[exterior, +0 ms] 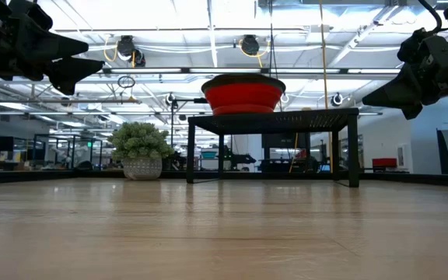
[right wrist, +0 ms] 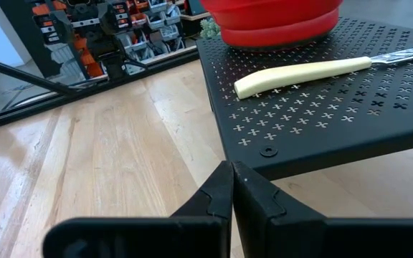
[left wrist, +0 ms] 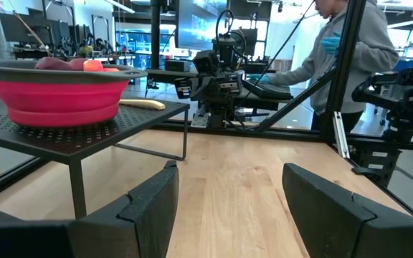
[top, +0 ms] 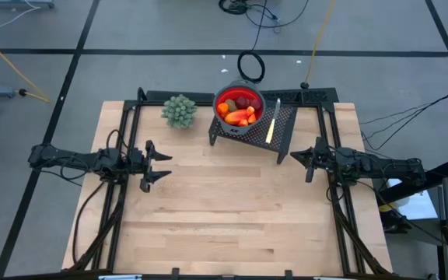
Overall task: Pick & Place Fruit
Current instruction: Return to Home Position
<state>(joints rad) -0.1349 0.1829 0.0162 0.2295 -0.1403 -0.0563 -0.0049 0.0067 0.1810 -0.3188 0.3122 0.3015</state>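
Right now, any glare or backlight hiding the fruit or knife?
High view: even light; fruit in the red bowl and knife on the shelf show plainly. Low view: ceiling lights silhouette the raised left gripper and right gripper; bowl wall hides the fruit. Left wrist view: bright background, fruit tops show over the rim. Right wrist view: no glare on the knife handle.

Lit brightly and evenly from overhead. Washed with white glare from the long ceiling lights [exterior: 208, 31] in the low view, with a pale sheen along the worktop [exterior: 224, 225] and the black shelf [exterior: 274, 119] nearly in silhouette. Marked by only faint, soft shadows on the wood in the high view. Darkened in the foreground of the left wrist view by barely lit fingers [left wrist: 149, 208], against a bright room behind.
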